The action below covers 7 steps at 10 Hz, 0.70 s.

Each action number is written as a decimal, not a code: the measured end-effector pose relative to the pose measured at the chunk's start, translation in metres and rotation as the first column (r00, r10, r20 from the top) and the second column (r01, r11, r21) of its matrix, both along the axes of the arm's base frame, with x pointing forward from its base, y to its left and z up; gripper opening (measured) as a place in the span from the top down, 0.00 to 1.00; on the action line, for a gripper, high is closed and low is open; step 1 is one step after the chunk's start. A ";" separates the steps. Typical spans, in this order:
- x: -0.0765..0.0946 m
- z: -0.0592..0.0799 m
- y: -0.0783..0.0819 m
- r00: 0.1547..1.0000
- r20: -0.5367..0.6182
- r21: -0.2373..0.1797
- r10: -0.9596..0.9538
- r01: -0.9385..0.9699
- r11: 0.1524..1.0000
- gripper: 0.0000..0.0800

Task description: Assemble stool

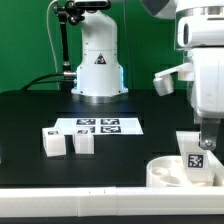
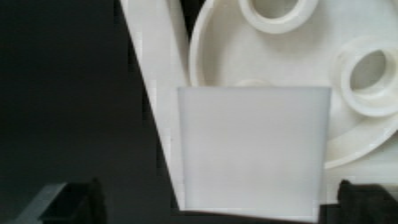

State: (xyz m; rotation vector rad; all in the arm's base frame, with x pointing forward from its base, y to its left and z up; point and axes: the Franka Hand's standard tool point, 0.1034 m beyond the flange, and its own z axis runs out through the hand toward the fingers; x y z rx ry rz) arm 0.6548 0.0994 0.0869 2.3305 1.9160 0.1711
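You're looking at a matte black worktop (image 1: pixel 30 120) that fills most of the exterior view. A plain green backdrop (image 1: pixel 25 40) rises behind it. The marker board (image 1: pixel 97 126), thin, flat and white, lies near the worktop's middle with its black-and-white square tags facing up. A long white edge rail (image 1: pixel 70 190) runs along the near edge. A dark cable (image 1: pixel 42 80) trails at the exterior view's left.
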 end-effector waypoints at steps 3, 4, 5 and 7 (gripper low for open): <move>-0.004 -0.006 -0.003 0.999 -0.011 -0.009 0.033 -0.033 0.999 0.19; -0.004 -0.007 -0.004 0.999 -0.012 -0.009 0.032 -0.032 0.999 0.34; -0.004 -0.007 -0.004 0.999 -0.012 -0.009 0.032 -0.032 0.999 0.34; -0.005 -0.006 -0.005 0.999 -0.016 -0.010 0.031 -0.031 0.999 0.56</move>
